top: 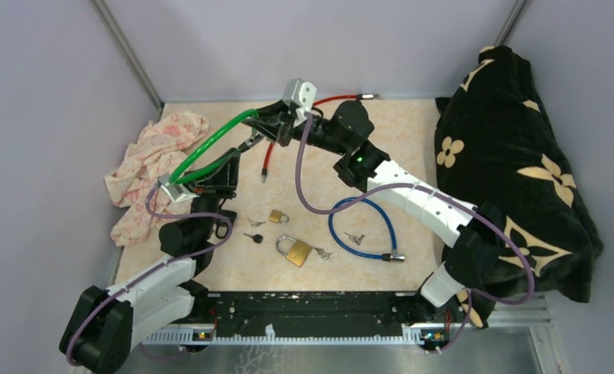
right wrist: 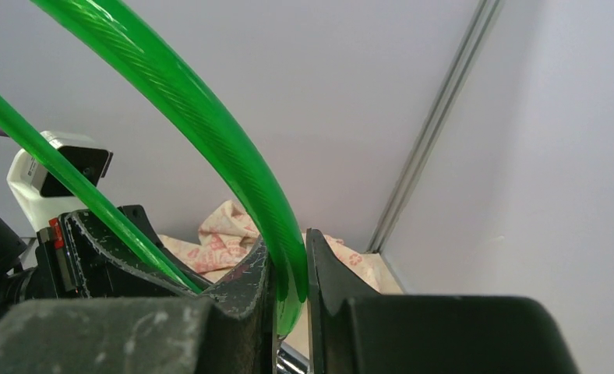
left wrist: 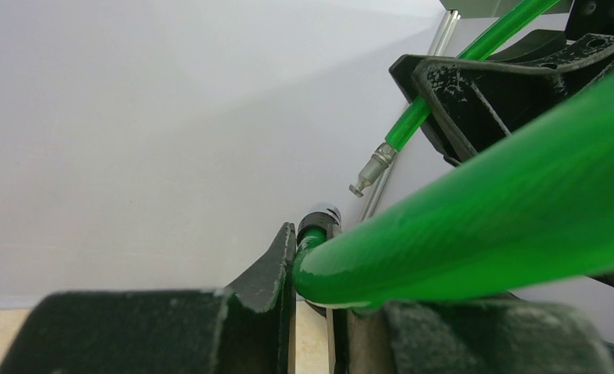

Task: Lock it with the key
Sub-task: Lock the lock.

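Note:
A green cable lock point(top: 210, 144) is held in the air between both grippers, over the back left of the table. My left gripper point(top: 224, 165) is shut on one end of the green cable point(left wrist: 475, 234), just behind its black and silver lock head point(left wrist: 319, 215). My right gripper point(top: 271, 125) is shut on the other part of the cable point(right wrist: 287, 273). The cable's metal pin end point(left wrist: 368, 173) hangs free beside the right gripper's fingers point(left wrist: 483, 86). Small keys point(top: 254, 237) lie on the table by the padlocks.
A red cable point(top: 268, 156) lies under the right gripper. A blue cable lock point(top: 364, 226) with keys, a small brass padlock point(top: 278, 216) and a larger one point(top: 296, 251) lie near the front. A pink cloth point(top: 152, 167) is at left, a black blanket point(top: 514, 164) at right.

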You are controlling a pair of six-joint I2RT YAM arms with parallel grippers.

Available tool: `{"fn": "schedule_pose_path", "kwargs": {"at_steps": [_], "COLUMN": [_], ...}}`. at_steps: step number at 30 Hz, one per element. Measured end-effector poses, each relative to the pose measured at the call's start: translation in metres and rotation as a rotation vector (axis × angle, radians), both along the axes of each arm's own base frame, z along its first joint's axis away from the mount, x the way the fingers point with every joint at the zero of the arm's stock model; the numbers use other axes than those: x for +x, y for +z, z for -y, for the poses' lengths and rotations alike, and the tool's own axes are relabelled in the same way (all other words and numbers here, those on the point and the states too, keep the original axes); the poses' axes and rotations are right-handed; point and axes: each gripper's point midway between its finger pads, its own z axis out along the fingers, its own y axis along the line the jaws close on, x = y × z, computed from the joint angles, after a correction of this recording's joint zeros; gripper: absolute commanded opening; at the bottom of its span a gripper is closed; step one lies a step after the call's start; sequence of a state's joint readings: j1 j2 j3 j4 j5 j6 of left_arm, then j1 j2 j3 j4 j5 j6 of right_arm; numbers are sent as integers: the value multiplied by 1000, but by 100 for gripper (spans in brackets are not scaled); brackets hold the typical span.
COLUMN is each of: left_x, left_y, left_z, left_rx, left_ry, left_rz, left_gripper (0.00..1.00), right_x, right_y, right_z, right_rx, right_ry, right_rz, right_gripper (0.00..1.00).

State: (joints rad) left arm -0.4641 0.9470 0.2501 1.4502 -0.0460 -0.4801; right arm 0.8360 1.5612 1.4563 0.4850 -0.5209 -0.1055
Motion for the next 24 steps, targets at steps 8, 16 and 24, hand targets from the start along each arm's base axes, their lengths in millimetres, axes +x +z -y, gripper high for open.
{"fn": "schedule_pose_path", "kwargs": {"at_steps": [8, 16, 24], "left_x": [0, 3, 3], "left_y": [0, -3, -3], "left_z": [0, 0, -1], "left_rx": [0, 2, 0], "left_ry": [0, 7, 8], "left_rz": [0, -15, -16], "left_gripper": [0, 0, 0], "right_x": [4, 10, 12], "right_y": [-2, -18, -22], "right_z": [-4, -10, -11], "right_rx": [-7, -34, -40], "right_ry": [-3, -6, -11], "right_rz": [14, -12, -20], "right_gripper": [0, 0, 0]}}
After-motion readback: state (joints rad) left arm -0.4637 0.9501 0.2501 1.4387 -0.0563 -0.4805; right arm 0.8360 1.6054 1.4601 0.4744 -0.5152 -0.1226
